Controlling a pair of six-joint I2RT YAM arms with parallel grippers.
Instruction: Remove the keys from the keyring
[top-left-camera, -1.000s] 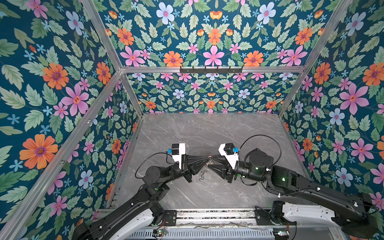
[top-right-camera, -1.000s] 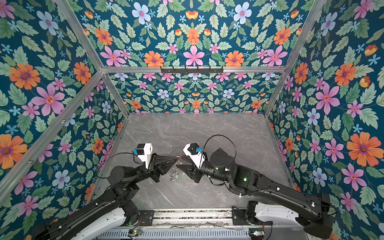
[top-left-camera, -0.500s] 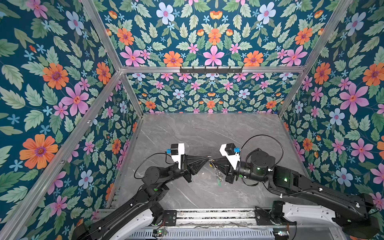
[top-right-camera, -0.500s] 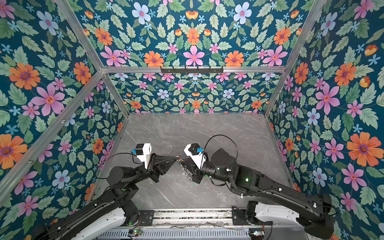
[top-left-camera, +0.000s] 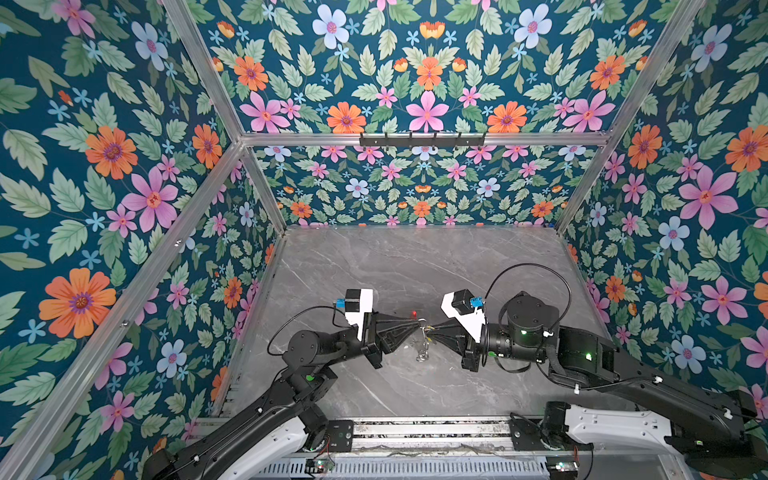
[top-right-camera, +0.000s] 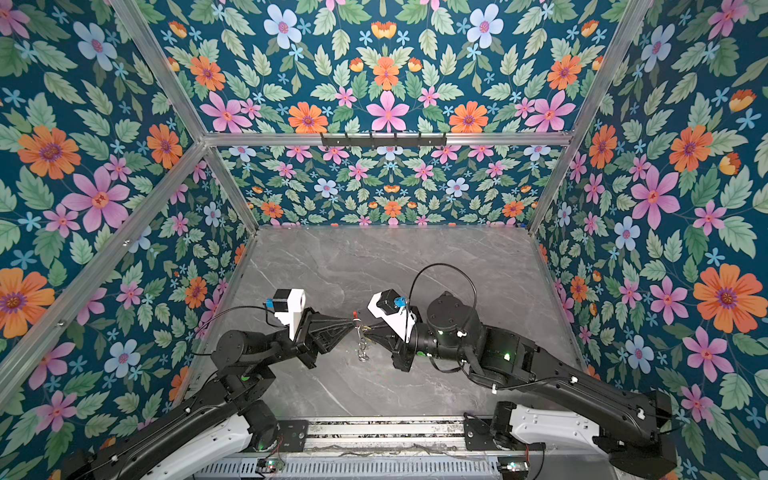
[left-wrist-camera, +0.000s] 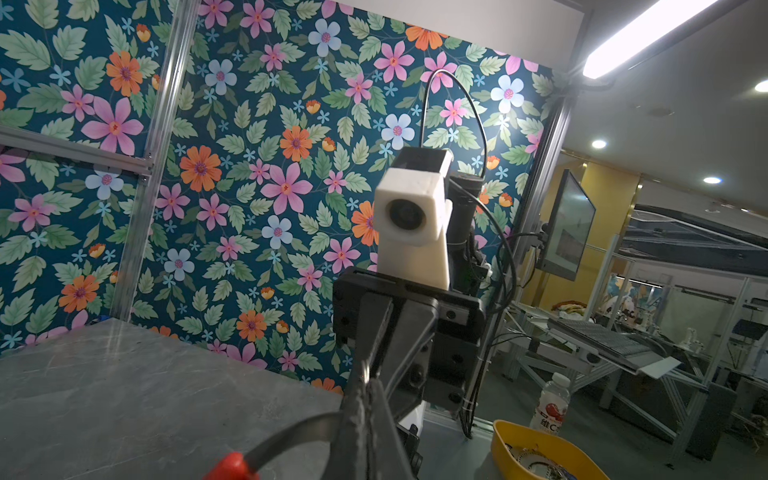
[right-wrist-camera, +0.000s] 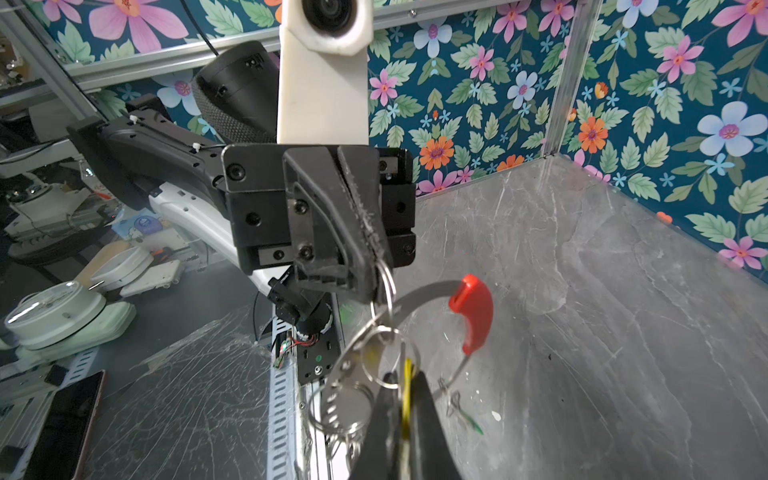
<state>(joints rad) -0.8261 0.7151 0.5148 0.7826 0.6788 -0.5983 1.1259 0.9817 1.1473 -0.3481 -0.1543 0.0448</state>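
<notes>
Keyring (right-wrist-camera: 424, 291) hangs in the air above the surface (top-left-camera: 395, 270), its red segment (right-wrist-camera: 471, 311) showing, strung between my two arms. Left tool (right-wrist-camera: 376, 268) is clamped tight on its rim at a silver loop (right-wrist-camera: 386, 282). Right tool (top-left-camera: 433, 328) is pinched closed on the brass-yellow key (right-wrist-camera: 407, 372) (the green-tagged one I can't make out). So I judge this is the pull-off step. Next, I reckon: keep left steady and work that key along toward the ring's opening without twisting.

Thin grey keyring (right-wrist-camera: 473, 311) with red curved segment, suspended above the worktop (right-wrist-camera: 582, 291), silver loops (right-wrist-camera: 347, 401) dangling from it, brass-yellow key (right-wrist-camera: 406, 386) seen edge-on.
</notes>
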